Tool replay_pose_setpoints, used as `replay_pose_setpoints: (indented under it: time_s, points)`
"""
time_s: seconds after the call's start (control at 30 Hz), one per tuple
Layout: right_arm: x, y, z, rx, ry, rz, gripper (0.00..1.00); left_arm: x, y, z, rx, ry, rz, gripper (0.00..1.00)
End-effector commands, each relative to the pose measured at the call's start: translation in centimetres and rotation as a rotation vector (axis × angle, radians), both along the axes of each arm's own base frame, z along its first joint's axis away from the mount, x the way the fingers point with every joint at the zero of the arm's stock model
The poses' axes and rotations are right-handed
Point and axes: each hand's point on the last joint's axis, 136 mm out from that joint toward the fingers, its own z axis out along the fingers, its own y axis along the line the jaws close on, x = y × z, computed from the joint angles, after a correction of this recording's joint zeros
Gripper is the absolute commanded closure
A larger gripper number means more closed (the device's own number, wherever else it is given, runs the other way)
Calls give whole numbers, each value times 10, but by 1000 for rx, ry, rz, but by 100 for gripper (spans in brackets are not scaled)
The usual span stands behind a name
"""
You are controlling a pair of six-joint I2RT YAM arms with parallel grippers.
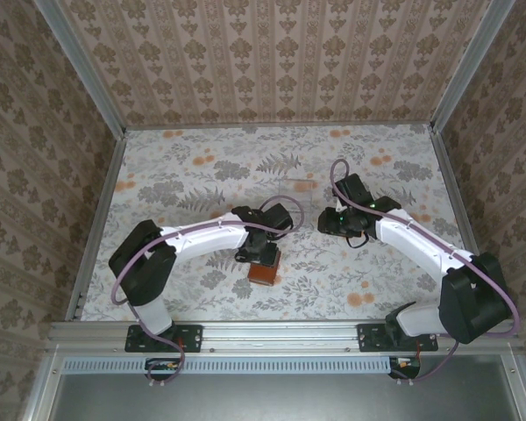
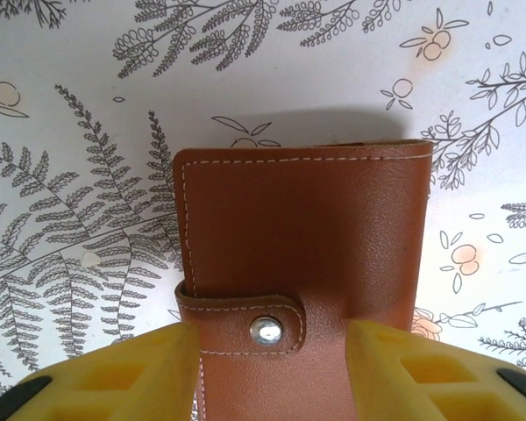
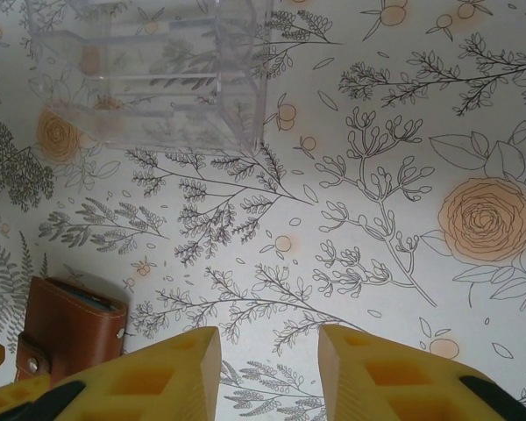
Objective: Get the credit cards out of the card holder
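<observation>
The card holder (image 2: 302, 228) is a reddish-brown leather wallet, closed, with its strap snapped down by a metal stud (image 2: 266, 330). It lies on the flowered table, and also shows in the top view as the card holder (image 1: 263, 274) and in the right wrist view as the card holder (image 3: 70, 338). My left gripper (image 2: 272, 338) has its yellow fingers open above it near the strap. The right gripper (image 3: 270, 346) hangs open over bare table to the right, holding nothing. The credit cards are hidden inside the closed holder.
A clear plastic tray (image 3: 158, 79) stands on the table beyond the right gripper, faintly visible as the tray (image 1: 298, 189) at mid-table. Metal rails and patterned walls (image 1: 96, 219) bound the table on three sides.
</observation>
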Motion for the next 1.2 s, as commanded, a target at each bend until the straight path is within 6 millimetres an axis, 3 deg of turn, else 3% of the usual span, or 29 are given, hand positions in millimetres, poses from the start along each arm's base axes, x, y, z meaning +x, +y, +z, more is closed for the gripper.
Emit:
replay_pose_setpoints:
  time_s: [0.0, 0.3, 0.57, 0.63, 1.0, 1.17]
  points:
    - [-3, 5, -5, 21, 17, 3, 67, -1, 8, -13, 30, 33, -5, 55]
    - [-6, 10, -10, 18, 35, 15, 67, -7, 7, -26, -7, 83, 6, 58]
    - [-12, 22, -11, 28, 47, 31, 68, -9, 14, -32, -35, 100, 24, 69]
    - [-17, 27, -20, 24, 84, 37, 68, -8, 15, -31, -53, 99, 33, 71]
    - [-37, 73, -38, 187, 152, 73, 68, -9, 11, -25, -212, 107, 76, 85]
    - [-49, 93, -47, 251, 197, 113, 62, -7, 5, -13, -319, 105, 96, 88]
